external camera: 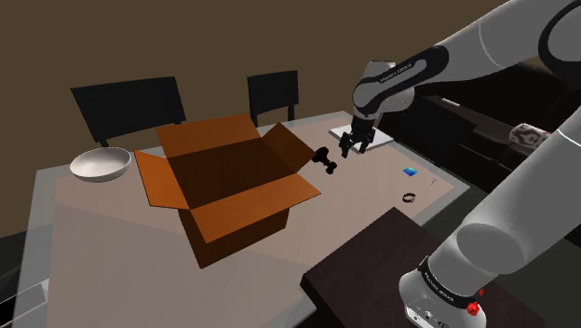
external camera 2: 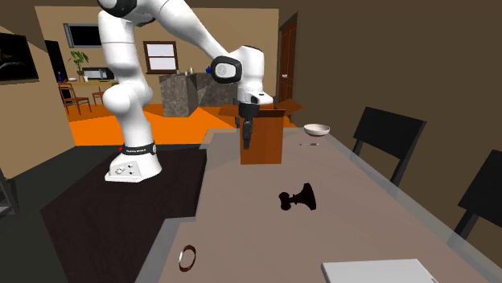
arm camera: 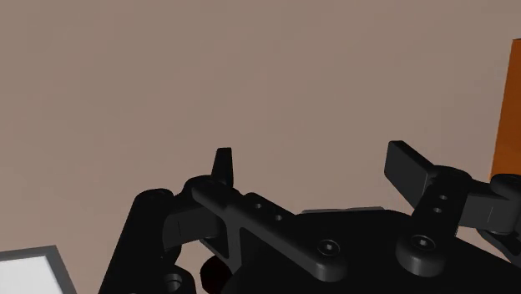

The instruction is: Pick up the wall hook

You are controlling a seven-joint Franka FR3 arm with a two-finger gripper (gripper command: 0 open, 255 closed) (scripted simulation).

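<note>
One black knobbed wall hook lies on the smooth tan table, at eight o'clock from the gripper and untouched. The gripper's fingers stand apart. There are also one open cardboard box, one white bowl and two black chairs.

The wall hook is black on a plain greyish-tan table. The open box is orange-brown, the bowl white, the chairs black. The gripper is black, the arm white with dark joints.
</note>
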